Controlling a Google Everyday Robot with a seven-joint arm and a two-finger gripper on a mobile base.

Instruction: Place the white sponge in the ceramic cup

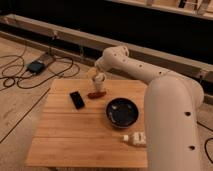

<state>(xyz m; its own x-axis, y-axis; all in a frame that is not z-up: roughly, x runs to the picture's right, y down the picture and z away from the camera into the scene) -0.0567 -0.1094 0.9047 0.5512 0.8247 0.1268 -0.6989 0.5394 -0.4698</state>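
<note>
My gripper (pixel 98 76) hangs at the far edge of the wooden table (pixel 65 135), at the end of the white arm that reaches in from the right. A cream shape at its tip looks like the white sponge (pixel 94 75). Directly under it stands the small pale ceramic cup (pixel 99 86). The sponge sits at or just above the cup's mouth, and I cannot tell whether it touches the cup. No sponge lies elsewhere on the table.
A red-brown object (pixel 95 94) lies just in front of the cup. A black phone (pixel 76 99) lies to its left and a wide dark bowl (pixel 122 112) to the right. A small white lumpy object (pixel 135 139) is near the front right. Cables run across the floor at the left.
</note>
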